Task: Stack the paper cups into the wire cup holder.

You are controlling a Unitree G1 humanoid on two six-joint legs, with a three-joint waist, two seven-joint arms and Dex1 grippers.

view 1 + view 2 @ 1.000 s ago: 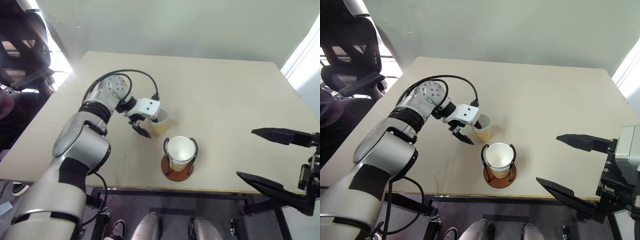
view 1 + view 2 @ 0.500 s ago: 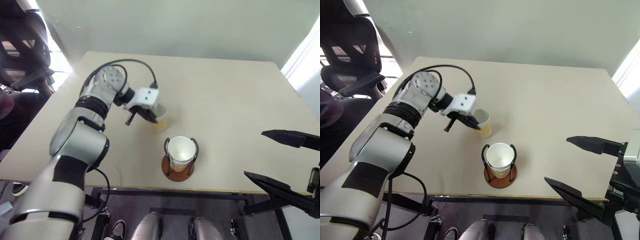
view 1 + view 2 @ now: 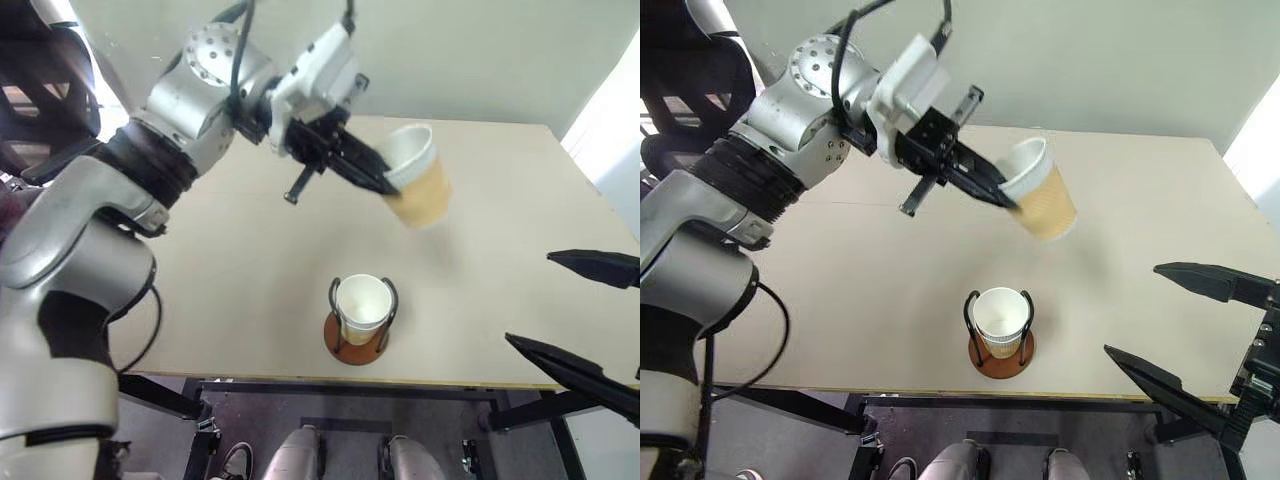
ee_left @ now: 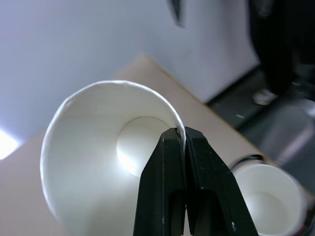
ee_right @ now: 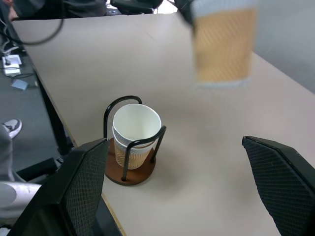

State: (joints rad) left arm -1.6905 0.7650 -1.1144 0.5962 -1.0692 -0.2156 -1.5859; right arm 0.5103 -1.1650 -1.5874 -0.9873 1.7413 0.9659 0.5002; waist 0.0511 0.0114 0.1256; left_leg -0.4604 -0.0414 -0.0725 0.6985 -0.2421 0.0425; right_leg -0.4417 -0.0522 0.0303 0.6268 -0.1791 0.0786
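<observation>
Paper cup [image 3: 418, 180], aloft, tilted, rim pinched by left gripper [image 3: 375, 178], above wire cup holder [image 3: 356, 330] bearing nested cups; right gripper [image 3: 1200, 330] spread idle; risk: rim-only grip slipping, misaligned descent.

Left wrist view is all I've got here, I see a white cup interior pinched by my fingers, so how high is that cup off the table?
Observer: The held cup hangs well above the table, tilted, its base pointing down and away from the left gripper.
Operator: Is it over the holder yet?
Observer: No. The wire cup holder stands near the table's front edge, and the held cup is farther back and a little to the right of it.
Operator: What's in the holder already?
Observer: The right wrist view shows two nested cups between the wire loops.
Operator: And my other gripper?
Observer: The right gripper waits open beside the table's right edge, holding nothing.
</observation>
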